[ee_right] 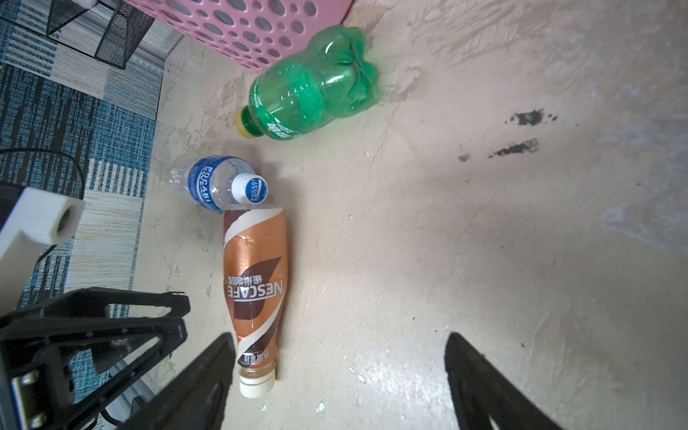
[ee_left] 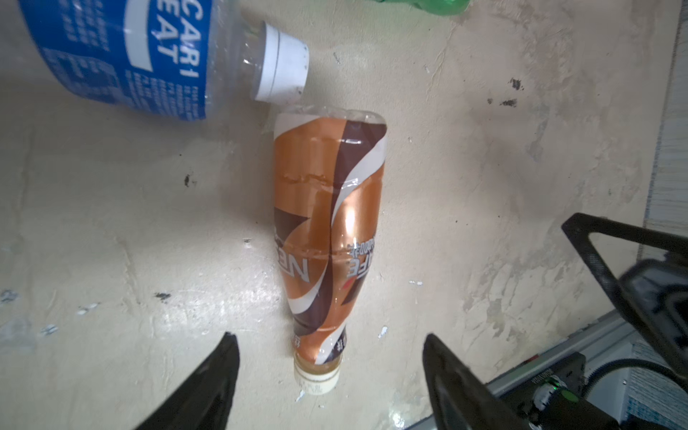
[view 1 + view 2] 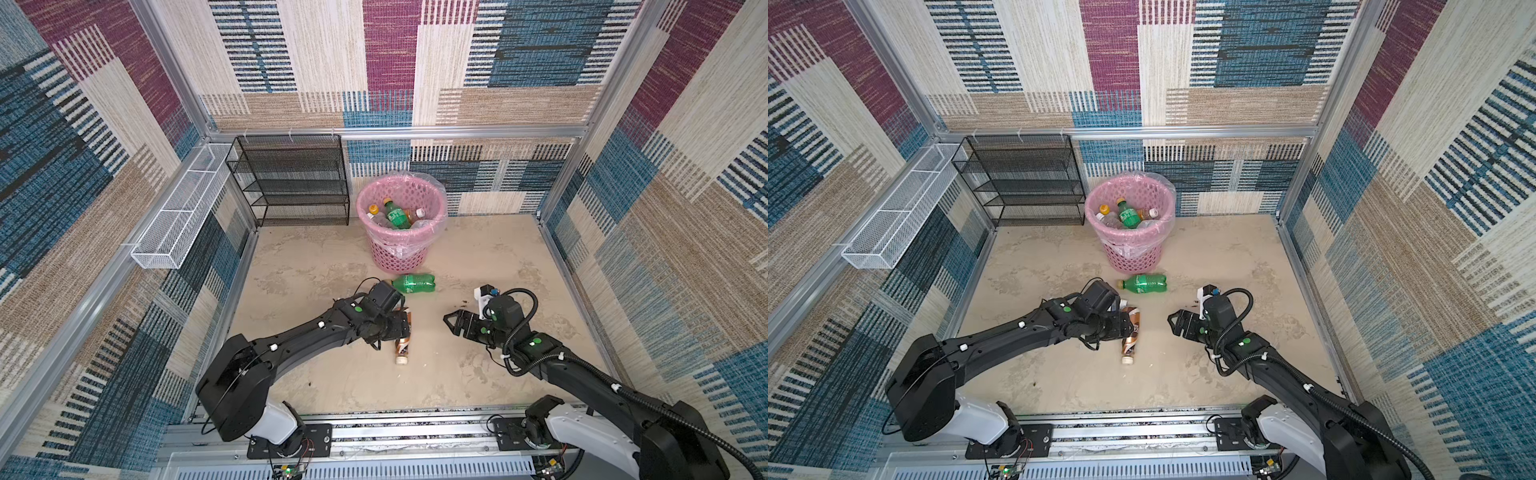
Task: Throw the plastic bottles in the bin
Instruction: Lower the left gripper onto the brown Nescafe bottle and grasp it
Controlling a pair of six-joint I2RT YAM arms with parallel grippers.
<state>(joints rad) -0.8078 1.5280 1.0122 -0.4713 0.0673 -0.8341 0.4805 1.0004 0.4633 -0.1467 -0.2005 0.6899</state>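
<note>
Left gripper point(image 2: 328, 337) first: hanging right over the coffee bottle point(image 2: 327, 223), jaws spread wide, the bottle's cap end showing between the fingertips with bare floor point(image 2: 484, 167) on either side. Not pinching anything. Right gripper point(image 1: 339, 337), same deal: spread, empty, aimed at that coffee bottle from the side, roughly as far from the bin point(image 3: 399, 257) as the left one.

Now the loose bottles, all placed off the bin.

Closest: green bottle point(image 3: 413, 283), yellow cap, flat on its side just beside the bin's foot. Touching or not, hard to say.

Next out from the bin: blue-label bottle point(image 1: 208, 182), clear with a white cap, also lying down. Mostly buried under the left arm in both top views, plain enough in the wrist views.

Farthest from the bin: the coffee bottle, on its side, base toward the bin, cream cap pointing away. Blue-label cap right up against the coffee bottle's base; can't tell if actually touching.

Inside the bin: pile of bottles point(image 3: 397, 216) already, a green one with a yellow cap on top, plus a couple more caps poking out, white and orange-yellow. Clear bag draped over the pink rim.

Black rack point(image 3: 291, 183) right beside the bin, against the back wall. White wire tray point(image 3: 178, 212) further out from the bin, past the rack, up on the side wall.
</note>
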